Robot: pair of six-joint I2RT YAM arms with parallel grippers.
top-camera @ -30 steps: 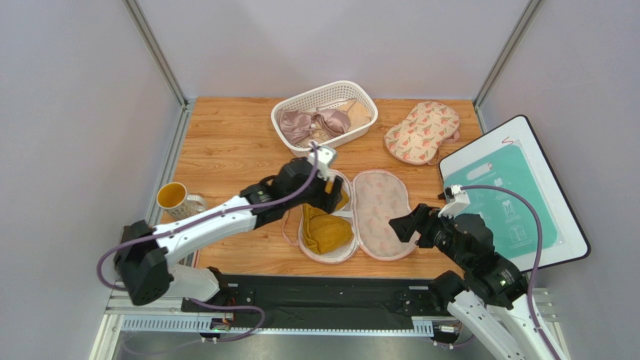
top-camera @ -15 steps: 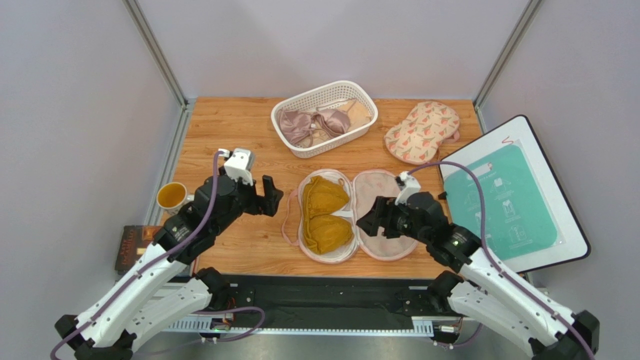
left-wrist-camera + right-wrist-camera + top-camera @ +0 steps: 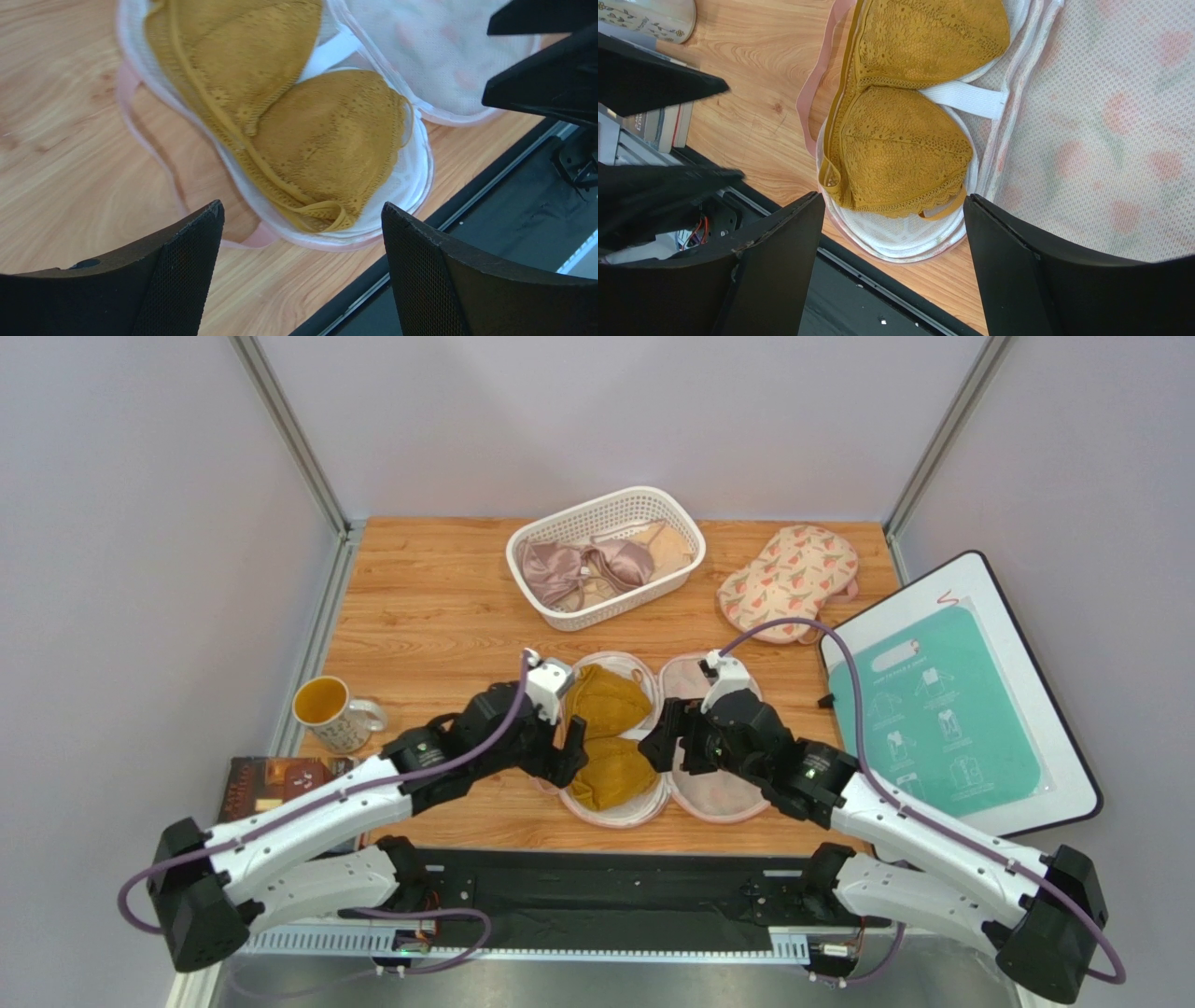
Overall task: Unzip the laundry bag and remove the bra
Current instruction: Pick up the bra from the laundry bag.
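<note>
Top view, laundry bag [image 3: 699,794]: unzipped and folded open flat on the wooden table [image 3: 435,602], near the front edge between the two arms. Its two rounded figure-eight halves lie side by side with the pale mesh lining up.
Top view, bra [image 3: 613,756]: mustard-yellow and soft, its two rounded cups lying in the left half of the bag.
Top view, left gripper [image 3: 572,753]: spread over the bag's left rim beside the bra, holding nothing.
Top view, right gripper [image 3: 655,745]: spread as well, at the seam between the halves by the bra's right edge. It touches no fabric.
Top view, surroundings: a white slotted plastic basket [image 3: 659,504] stands at the back with a shiny mauve bra [image 3: 561,567] inside. A second floral bag [image 3: 788,581], closed, lies to its right, a patterned mug [image 3: 326,707] at the left, and a white board [image 3: 1045,798] with a teal sheet at the right.
Left wrist view, fingers [image 3: 175,280]: two black, finely textured pads wide apart above the wood, with nothing between them.
Left wrist view, bra: lacy openwork knit with a narrow band along the cup edges. A white elastic band [image 3: 330,56] crosses between the cups, and white mesh lies underneath.
Right wrist view, fingers [image 3: 1018,266]: smooth black wedges set wide, framing the lower cup from above — no fabric pinched.
Right wrist view, bag: the right half is fine honeycomb mesh with pink flowers showing faintly through. The pink strap loops loose on the wood just left of the bra.
</note>
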